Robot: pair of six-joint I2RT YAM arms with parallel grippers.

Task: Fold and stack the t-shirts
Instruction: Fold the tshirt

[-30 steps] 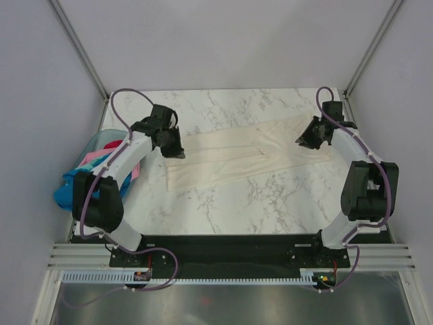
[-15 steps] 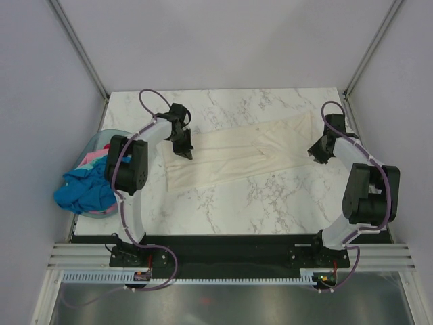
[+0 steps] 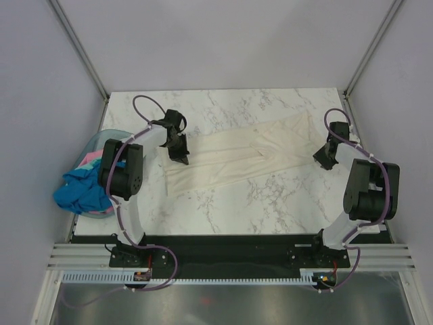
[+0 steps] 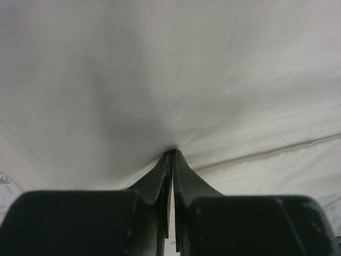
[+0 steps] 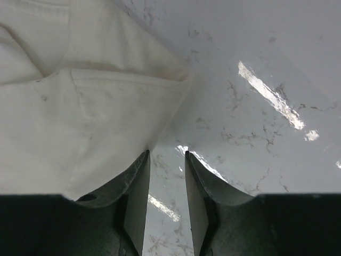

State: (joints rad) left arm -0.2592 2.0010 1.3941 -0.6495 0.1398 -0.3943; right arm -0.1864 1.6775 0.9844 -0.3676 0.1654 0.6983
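While in basket (image 3: 100, 138), blue, pink t-shirts (image 3: 80, 193).

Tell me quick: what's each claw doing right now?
Left claw: closed, holding nothing, pressing on the cream shirt.
Right claw: open, holding nothing.

Basket (image 3: 95, 141) mostly hidden under coloured shirts (image 3: 78, 193); count unclear, maybe three.

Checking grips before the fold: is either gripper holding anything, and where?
The left gripper holds nothing, just presses on the cream shirt at its left end; the right gripper is open, holding nothing.
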